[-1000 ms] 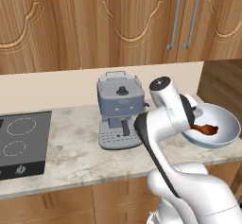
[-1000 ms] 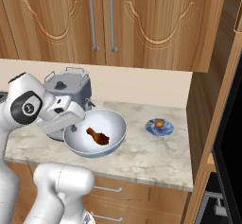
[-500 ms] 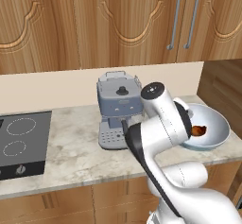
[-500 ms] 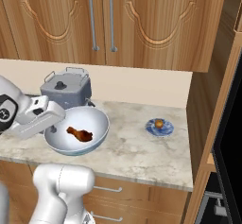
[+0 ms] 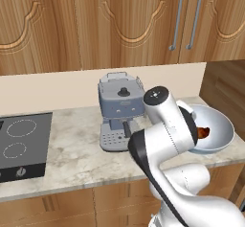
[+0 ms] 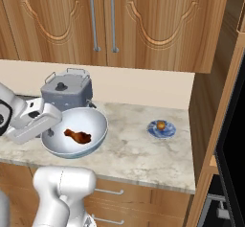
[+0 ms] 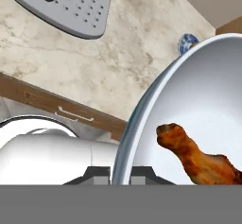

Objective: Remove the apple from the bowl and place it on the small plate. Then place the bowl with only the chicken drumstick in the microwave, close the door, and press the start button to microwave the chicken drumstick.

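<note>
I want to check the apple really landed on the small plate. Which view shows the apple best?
The right base view: the apple sits in plain sight on the small plate, right of the bowl. In the hand view, the bowl's rim hides most of the plate, so no apple can be made out there.

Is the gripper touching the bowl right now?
Touching. In the hand view the gripper is shut on the rim of the bowl, one dark fingertip on each side of the edge.

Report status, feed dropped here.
Gripper shut on bowl rim, bowl lifted. Chicken drumstick inside. Apple on small plate. Coffee machine close behind.
</note>
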Controlling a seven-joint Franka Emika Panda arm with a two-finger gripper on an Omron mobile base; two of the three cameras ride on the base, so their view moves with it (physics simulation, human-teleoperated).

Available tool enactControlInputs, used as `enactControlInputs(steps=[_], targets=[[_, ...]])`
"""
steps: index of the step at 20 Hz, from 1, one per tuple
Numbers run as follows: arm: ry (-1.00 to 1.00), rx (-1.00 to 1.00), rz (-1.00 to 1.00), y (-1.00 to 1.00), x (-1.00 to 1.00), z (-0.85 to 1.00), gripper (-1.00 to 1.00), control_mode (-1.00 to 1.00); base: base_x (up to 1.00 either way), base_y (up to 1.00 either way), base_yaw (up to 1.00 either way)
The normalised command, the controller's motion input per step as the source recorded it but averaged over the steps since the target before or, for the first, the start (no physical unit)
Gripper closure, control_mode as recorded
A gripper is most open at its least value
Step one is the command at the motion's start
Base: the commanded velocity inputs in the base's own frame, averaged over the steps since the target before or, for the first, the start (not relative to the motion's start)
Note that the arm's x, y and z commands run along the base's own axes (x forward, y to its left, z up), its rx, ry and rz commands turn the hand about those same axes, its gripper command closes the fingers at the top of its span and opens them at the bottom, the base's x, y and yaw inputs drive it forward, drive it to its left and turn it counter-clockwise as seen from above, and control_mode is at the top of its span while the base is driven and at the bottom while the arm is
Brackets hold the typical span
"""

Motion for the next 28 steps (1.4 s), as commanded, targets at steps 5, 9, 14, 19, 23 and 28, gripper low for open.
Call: enactControlInputs(steps=[5,9,14,19,23,28], targets=[[0.00,0.00,0.00,0.04,-0.05,-0.02,1.00,1.00,-0.16,0.00,0.00],[0.00,0.00,0.00,0.00,0.00,0.00,1.00,1.00,-1.00,0.25,-0.09],[0.00,0.00,0.00,0.00,0.00,0.00,1.00,1.00,-0.99,0.29,-0.14],[0.00,0.00,0.00,0.00,0.00,0.00,1.00,1.00,-1.00,0.01,-0.03],[0.00,0.00,0.00,0.00,0.00,0.00,1.00,1.00,-0.92,-0.58,-0.04],[0.00,0.00,0.00,0.00,0.00,0.00,1.00,1.00,-0.41,-0.98,-0.02]])
